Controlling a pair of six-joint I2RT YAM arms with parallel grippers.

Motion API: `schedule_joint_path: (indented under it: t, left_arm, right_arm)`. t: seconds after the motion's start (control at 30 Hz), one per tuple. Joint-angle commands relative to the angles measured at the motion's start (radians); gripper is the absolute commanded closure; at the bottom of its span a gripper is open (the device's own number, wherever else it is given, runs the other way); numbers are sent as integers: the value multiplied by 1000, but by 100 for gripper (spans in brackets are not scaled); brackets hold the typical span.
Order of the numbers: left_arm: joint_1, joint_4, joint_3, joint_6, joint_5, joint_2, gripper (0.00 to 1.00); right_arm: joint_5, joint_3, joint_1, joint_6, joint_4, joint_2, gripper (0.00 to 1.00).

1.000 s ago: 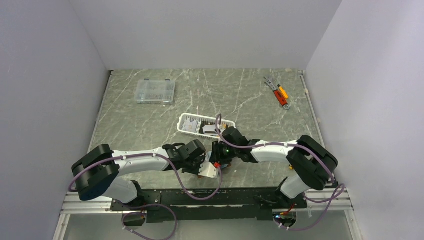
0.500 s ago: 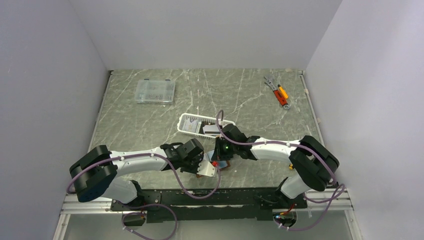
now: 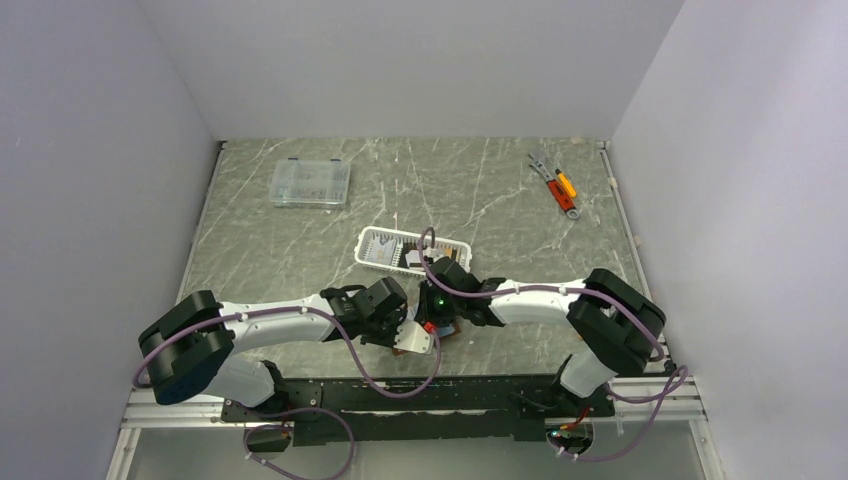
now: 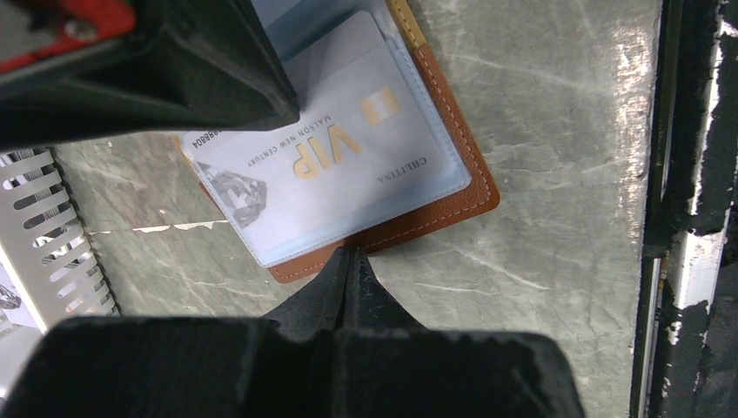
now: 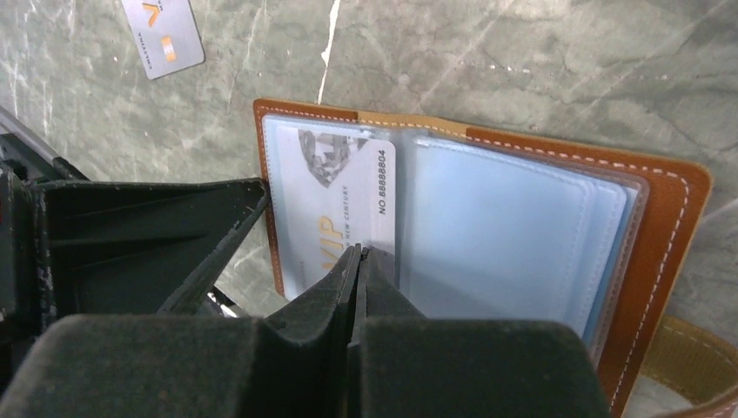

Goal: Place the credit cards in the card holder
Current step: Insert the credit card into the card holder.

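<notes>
The brown card holder (image 5: 663, 228) lies open on the table, its pale blue sleeves facing up. A white VIP credit card (image 5: 335, 196) sits partly inside the left clear sleeve, and shows as well in the left wrist view (image 4: 331, 152). My right gripper (image 5: 360, 252) is shut, its tips resting on that card near its inner edge. My left gripper (image 4: 351, 252) is shut too, its tips touching the holder's brown leather edge (image 4: 435, 212). A second grey credit card (image 5: 162, 35) lies flat on the table beyond the holder. From above, both grippers (image 3: 405, 335) (image 3: 432, 325) meet at the table's near middle.
A white slotted basket (image 3: 372, 240) holding more cards stands just behind the grippers, its wall also at the left (image 4: 52, 231). A clear compartment box (image 3: 311, 182) is at the back left. Orange and red hand tools (image 3: 556, 186) lie at the back right. The holder's strap tab (image 5: 687, 370) sticks out.
My right gripper has closed from partly open to shut over the card, and its arm has shifted slightly left. The left gripper stays shut in place.
</notes>
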Motion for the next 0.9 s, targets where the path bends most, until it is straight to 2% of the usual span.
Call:
schedule_joint_path:
  t: [0.0,0.17,0.5,0.63,0.87]
  left_arm:
    - [2,24,-7,20,6,-23,100]
    - [3,28,-10,25,-3,-21,100]
    - [3,25,4,18,-3,-8,100]
    - [3,32,13,16,0,9,100]
    - [15,15,30,25,1,12,100]
  right_arm:
    - [-11,-52,-15,36,60,-64,100]
    - [29,-88,-38,23,15,-126,100]
    - [62,-54,9,32,-15,-34,100]
    - [54,-62,26,52,29,-36,100]
    - [54,-94,18,80,34,-128,100]
